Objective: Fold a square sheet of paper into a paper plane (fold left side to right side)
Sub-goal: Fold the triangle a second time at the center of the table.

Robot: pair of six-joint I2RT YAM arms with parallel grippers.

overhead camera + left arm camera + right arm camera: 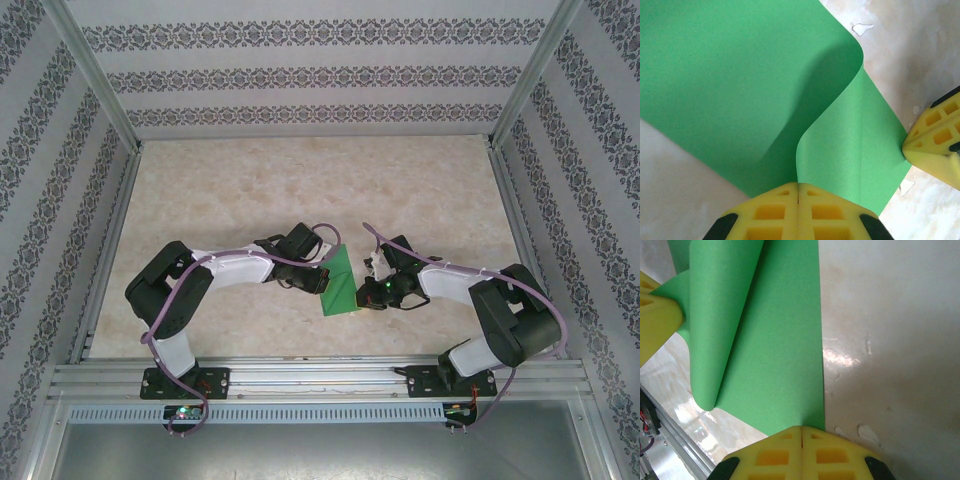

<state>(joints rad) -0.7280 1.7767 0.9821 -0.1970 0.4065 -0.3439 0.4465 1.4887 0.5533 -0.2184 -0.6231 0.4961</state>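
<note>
Left pincer (798,197) clamps the green sheet (730,90), curling its side over. Right pincer (801,437) pinches the opposite edge, likely anchoring it on the tabletop.

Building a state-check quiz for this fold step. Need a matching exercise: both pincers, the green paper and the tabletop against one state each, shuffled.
Things
1. left pincer
2. right pincer
3. bright green square paper sheet
4. beige marbled tabletop

States
A. partly folded over, bend curved and uncreased
B. shut on the raised flap's corner
C. bare, with small white scuffs
D. shut, tips at the flat layer's edge

Pairs: 1-B, 2-D, 3-A, 4-C
</note>
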